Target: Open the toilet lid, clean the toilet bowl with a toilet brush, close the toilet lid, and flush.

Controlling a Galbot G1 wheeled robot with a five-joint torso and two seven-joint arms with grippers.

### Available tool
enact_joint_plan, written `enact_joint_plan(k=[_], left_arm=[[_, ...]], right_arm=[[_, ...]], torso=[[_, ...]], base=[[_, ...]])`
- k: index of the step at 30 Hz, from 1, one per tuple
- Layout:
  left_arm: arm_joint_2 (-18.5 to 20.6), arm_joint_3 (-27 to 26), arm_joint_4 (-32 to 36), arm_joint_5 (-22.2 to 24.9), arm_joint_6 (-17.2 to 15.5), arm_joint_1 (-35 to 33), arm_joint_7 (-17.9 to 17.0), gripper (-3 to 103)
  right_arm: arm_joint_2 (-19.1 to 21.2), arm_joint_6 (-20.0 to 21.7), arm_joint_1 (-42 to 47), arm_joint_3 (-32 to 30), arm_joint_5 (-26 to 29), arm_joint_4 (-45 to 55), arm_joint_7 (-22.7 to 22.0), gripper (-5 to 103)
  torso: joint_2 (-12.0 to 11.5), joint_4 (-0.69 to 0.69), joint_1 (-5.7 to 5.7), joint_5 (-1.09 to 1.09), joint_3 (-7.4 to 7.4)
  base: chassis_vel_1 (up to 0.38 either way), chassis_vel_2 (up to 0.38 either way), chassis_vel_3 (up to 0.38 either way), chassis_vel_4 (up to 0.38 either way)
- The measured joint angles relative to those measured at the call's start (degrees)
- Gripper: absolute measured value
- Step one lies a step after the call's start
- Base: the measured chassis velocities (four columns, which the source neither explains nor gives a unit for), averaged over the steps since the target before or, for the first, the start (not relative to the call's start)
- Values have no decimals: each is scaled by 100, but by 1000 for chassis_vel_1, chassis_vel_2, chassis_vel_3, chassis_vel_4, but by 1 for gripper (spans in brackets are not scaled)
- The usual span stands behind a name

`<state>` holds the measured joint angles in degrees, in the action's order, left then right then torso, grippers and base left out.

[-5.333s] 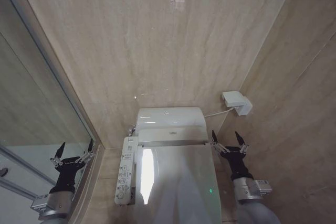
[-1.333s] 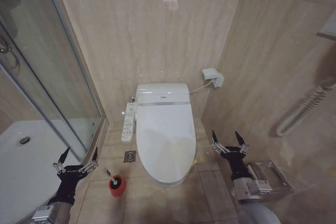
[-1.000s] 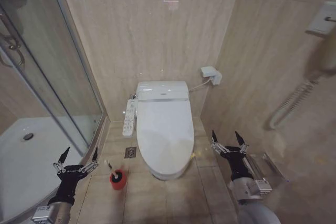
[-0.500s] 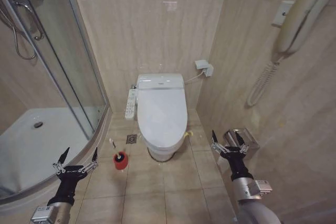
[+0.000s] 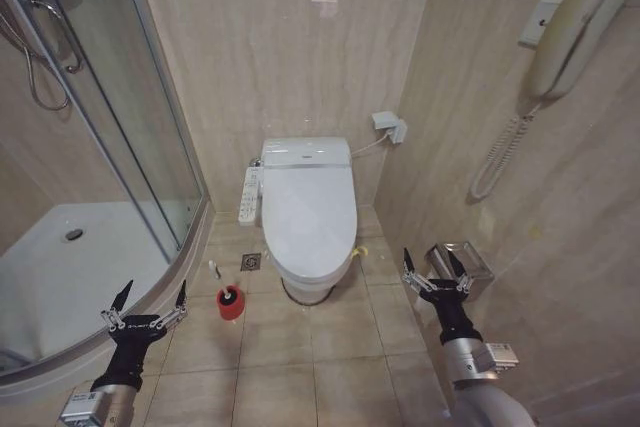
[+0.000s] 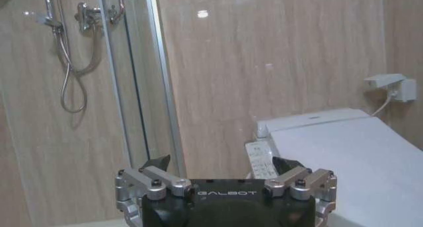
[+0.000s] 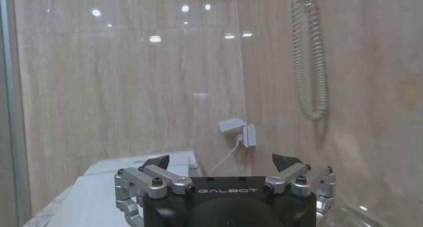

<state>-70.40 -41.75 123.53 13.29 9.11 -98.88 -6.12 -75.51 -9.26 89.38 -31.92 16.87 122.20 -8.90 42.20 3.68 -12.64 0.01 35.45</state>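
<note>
Gripper: the right gripper, black body with silver knuckles, its two dark fingertips spread wide with nothing between them.
Toilet: the toilet lid, glossy white plastic, lies closed beyond the gripper, its white tank unit against the wall.
Wall: glossy beige stone tiles carrying a small white wall box with a thin cable.
Cord: a coiled beige handset cord hangs down the side wall.

White toilet lid (red brush holder).
</note>
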Motion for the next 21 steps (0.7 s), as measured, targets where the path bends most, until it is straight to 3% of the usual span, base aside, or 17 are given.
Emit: enact_joint_plan(k=[8, 21], left_arm=[[-1, 0, 0, 0, 0, -6, 0, 100], [0, 0, 0, 0, 0, 0, 0, 100]], right_arm=[[0, 0, 4, 0, 0, 0, 0, 100], [0, 0, -1, 0, 0, 0, 0, 100]], torso=[[5, -2, 6, 0, -3], [0, -1, -3, -1, 0]], base=[[147, -149, -131, 144], [-21, 32, 31, -31]])
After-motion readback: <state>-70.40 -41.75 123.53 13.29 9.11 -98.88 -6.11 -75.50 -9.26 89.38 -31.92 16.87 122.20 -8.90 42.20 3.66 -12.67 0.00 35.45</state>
